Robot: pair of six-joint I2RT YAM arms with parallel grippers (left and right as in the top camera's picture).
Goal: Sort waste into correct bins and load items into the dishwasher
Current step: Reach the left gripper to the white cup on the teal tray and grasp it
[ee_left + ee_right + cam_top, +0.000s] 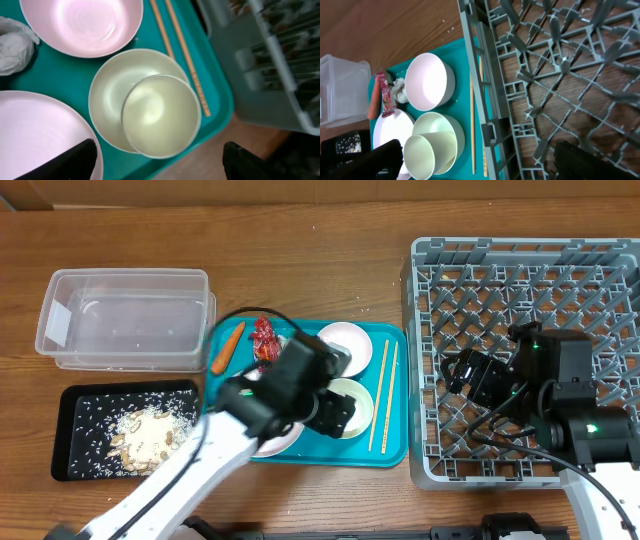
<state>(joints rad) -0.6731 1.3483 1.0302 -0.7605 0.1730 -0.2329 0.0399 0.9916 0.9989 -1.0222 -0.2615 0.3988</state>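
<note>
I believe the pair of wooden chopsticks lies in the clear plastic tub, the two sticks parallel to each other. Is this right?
Not quite. The chopsticks do lie parallel to each other, but they are on the teal tray, along its right side, not in the clear plastic tub. The overhead view shows this.

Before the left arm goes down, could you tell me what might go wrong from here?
The left gripper hangs open over an inner bowl nested off-centre in an outer bowl; pinching one rim may lift or tip both. The chopsticks lie right beside the outer bowl, so a finger could knock them across the teal tray.
</note>
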